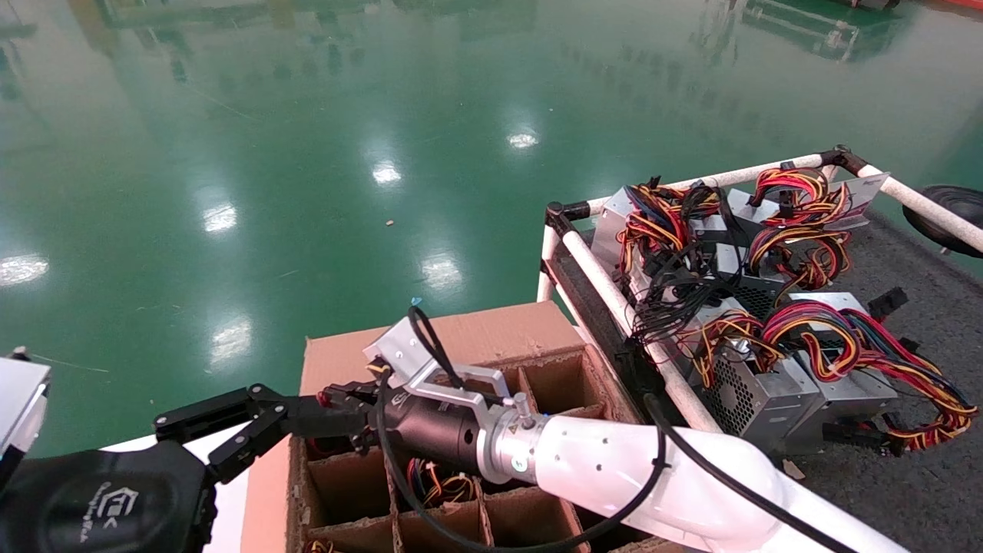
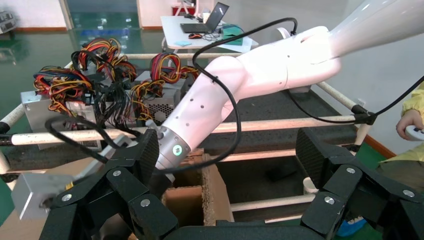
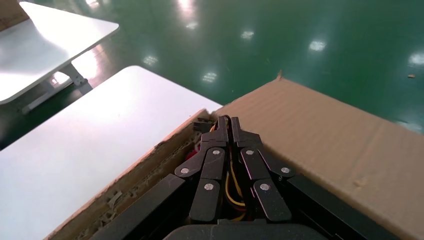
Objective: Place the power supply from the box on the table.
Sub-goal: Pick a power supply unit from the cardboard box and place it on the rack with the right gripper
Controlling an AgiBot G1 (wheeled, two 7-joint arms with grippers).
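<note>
My right gripper [image 1: 332, 399] [image 3: 227, 122] reaches across the brown box [image 1: 491, 338] [image 3: 330, 135] and is shut on the power supply's yellow and red wires [image 3: 230, 186] at a cell near the box's far left corner. The power supply's metal body is hidden down in the cell. My left gripper [image 1: 201, 434] [image 2: 227, 152] hangs open just left of the box, holding nothing, with its fingers [image 2: 146, 152] spread wide. The dark grey table [image 1: 921, 476] [image 2: 280, 107] with white pipe rails stands to the right of the box.
Several power supplies [image 1: 768, 361] with tangled wire bundles lie on the table's far part. Another wire bundle [image 1: 439, 480] shows in a middle cell under my right arm [image 2: 235, 85]. A white tabletop [image 3: 75, 150] lies left of the box. A person's hand [image 2: 411, 122] is beyond the table.
</note>
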